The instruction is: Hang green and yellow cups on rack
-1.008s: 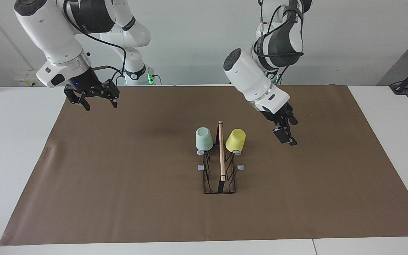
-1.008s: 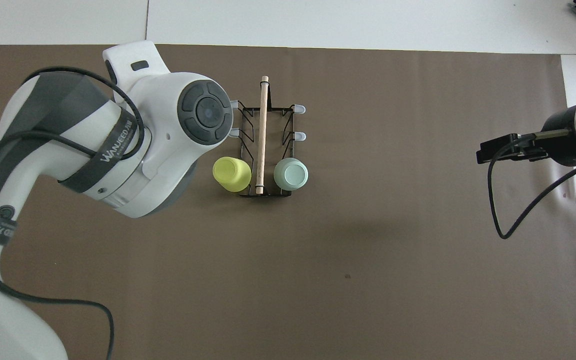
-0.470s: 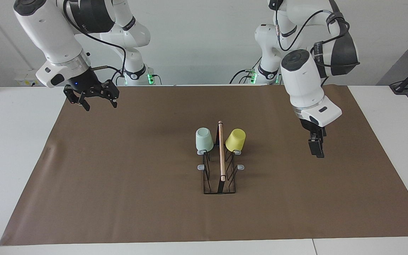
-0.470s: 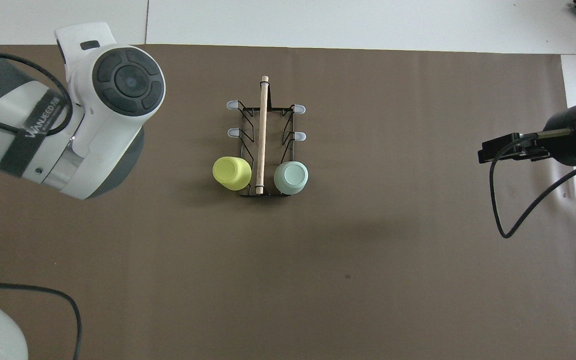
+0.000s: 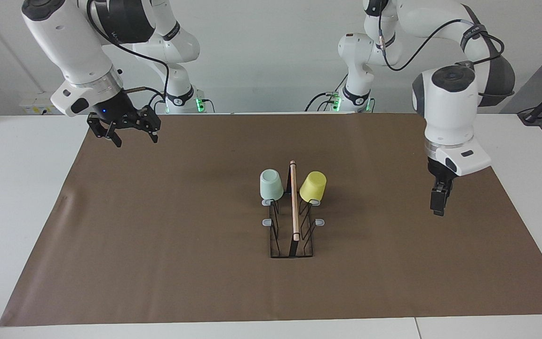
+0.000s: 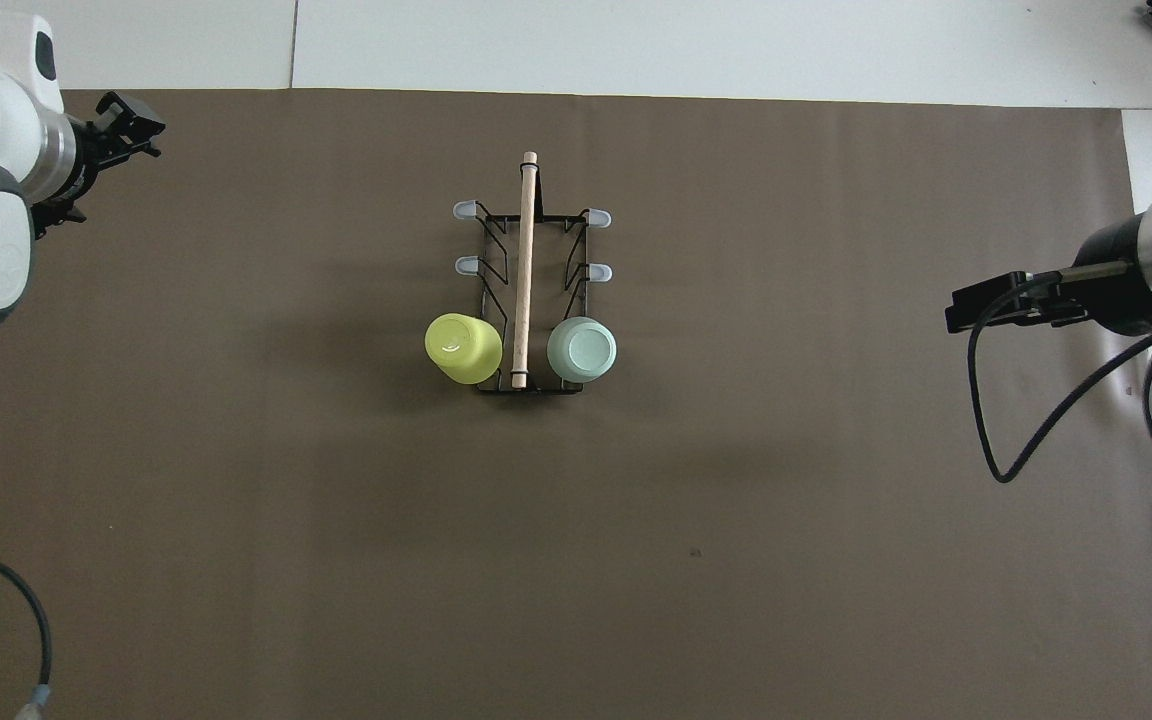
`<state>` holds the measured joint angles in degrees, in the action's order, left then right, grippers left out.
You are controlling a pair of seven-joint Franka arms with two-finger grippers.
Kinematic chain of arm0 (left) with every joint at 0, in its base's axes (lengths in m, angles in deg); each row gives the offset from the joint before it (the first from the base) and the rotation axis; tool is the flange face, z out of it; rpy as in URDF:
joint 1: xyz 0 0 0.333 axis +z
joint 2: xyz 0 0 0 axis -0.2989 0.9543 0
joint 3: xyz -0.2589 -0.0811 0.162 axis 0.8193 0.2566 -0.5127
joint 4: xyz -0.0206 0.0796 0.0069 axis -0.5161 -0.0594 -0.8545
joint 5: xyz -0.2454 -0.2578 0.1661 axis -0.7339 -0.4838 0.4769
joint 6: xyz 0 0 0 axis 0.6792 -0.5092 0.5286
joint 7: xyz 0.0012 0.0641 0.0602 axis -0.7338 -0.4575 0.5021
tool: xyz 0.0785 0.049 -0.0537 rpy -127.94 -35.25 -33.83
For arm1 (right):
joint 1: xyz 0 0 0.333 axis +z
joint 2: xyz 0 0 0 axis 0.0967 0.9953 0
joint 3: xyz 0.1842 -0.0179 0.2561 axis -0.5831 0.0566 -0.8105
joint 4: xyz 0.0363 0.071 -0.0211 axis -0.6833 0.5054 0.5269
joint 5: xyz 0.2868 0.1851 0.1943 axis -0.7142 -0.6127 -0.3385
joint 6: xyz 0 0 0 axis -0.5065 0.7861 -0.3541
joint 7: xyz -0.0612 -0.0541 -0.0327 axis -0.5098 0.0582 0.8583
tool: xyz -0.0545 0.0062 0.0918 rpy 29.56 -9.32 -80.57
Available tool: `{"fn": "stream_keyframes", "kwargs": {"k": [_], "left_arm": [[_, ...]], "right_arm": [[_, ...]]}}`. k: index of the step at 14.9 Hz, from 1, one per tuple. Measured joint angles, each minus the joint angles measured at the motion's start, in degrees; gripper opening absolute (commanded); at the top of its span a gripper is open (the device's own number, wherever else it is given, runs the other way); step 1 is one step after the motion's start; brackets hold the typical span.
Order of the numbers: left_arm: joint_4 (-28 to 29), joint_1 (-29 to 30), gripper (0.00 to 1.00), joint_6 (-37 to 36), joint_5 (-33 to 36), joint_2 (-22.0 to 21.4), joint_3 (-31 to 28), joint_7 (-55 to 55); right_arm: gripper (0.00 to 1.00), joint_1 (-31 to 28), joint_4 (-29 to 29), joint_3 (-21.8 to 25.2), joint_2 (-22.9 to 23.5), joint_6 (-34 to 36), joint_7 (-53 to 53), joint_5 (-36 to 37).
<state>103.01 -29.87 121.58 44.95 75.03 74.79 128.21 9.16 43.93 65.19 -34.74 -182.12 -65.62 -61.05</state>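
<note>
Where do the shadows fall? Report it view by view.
Facing view: even light, with one faint soft shadow on the mat, nearer the robots than the rack. Overhead view: a soft dark patch hugs the yellow cup toward the left arm's end, and a broader one lies nearer the robots than the green cup.

Left arm bent over, wrist pointing down at a slight tilt, left gripper (image 5: 437,210) hanging over the brown mat (image 5: 158,245) toward its own end, empty. Right gripper (image 5: 132,138) raised over the mat's corner near its base, fingers spread, empty.
</note>
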Motion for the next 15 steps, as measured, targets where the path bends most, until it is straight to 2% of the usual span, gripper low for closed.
{"fn": "stream_keyframes", "kwargs": {"k": [3, 5, 8, 12, 15], "left_arm": [[-0.02, 10.48, 1.0, -1.7, -4.27, -0.56, 9.78, -14.82], [-0.13, 13.01, 1.0, -5.65, -4.72, -2.02, 12.5, -24.11], [-0.16, 12.0, 1.0, -15.44, -4.85, -6.46, 13.02, -32.87], [0.0, 8.67, 1.0, -28.05, -4.85, -13.15, 11.57, -36.08], [2.71, 8.6, 1.0, -30.26, -4.85, -17.47, 11.2, -36.47]], "right_arm": [[1.0, -0.55, 0.0, 0.05, 0.0, 0.55, 0.0, 0.01], [1.0, -0.57, -0.01, -0.04, 0.0, 0.68, 0.0, 0.01], [1.0, -0.57, -0.13, -0.13, 0.0, 0.72, 0.0, 0.01], [1.0, -0.59, -0.29, -0.21, 0.0, 0.75, 0.0, 0.01], [1.0, -0.59, -0.42, -0.33, 0.0, 0.76, 0.0, 0.01]]}}
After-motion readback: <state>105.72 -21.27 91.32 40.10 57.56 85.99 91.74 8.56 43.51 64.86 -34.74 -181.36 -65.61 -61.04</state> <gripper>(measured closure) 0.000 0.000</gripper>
